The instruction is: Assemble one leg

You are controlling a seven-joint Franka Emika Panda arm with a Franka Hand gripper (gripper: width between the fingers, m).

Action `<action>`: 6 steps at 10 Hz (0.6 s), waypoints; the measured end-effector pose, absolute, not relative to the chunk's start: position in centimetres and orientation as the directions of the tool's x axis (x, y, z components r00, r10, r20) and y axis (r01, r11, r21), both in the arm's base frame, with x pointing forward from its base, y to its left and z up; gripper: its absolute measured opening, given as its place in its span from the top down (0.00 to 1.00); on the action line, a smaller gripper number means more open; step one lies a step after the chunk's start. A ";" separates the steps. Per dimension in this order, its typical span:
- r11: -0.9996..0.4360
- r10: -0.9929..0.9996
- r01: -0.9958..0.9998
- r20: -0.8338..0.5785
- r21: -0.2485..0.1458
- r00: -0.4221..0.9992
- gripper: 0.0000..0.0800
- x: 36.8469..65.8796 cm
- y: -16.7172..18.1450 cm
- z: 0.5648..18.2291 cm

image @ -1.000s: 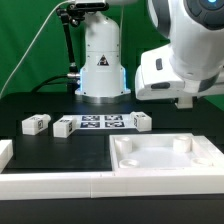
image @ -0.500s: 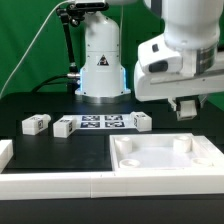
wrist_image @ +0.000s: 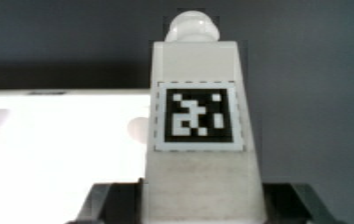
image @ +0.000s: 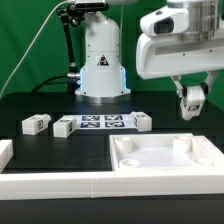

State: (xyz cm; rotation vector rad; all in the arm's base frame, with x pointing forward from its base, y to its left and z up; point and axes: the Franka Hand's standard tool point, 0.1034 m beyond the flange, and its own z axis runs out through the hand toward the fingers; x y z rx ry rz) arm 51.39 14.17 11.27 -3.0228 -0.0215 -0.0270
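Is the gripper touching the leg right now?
Touching. In the wrist view, the leg sits clamped between the dark fingers of the gripper, with no gap on either side. The exterior view shows it held in mid-air.

No legible text; coded tag on the leg

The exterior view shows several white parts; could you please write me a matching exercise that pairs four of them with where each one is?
Things:
1. leg
2. tray-like part
3. marker board
4. loose block

Places or states:
A. flat strip carrying several tags, in the middle
B. resting on the table, toward the exterior view's left
C. held in the air between the fingers
D. largest part, at the exterior view's lower right

Pairs: 1-C; 2-D; 3-A; 4-B.
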 end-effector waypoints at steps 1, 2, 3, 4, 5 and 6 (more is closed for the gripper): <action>-0.992 0.009 0.020 0.087 -0.121 0.996 0.64 51.4 14.2 11.1; -0.992 0.006 0.028 0.166 -0.126 0.986 0.64 51.5 14.4 11.0; -0.992 0.023 0.043 0.163 -0.121 0.986 0.64 51.3 14.3 10.9; -0.989 0.074 0.095 0.179 -0.112 0.981 0.64 52.0 14.0 11.4; -0.985 0.115 0.137 0.191 -0.104 0.975 0.64 52.7 13.7 12.0; -0.984 0.121 0.144 0.203 -0.103 0.972 0.64 53.3 13.5 12.5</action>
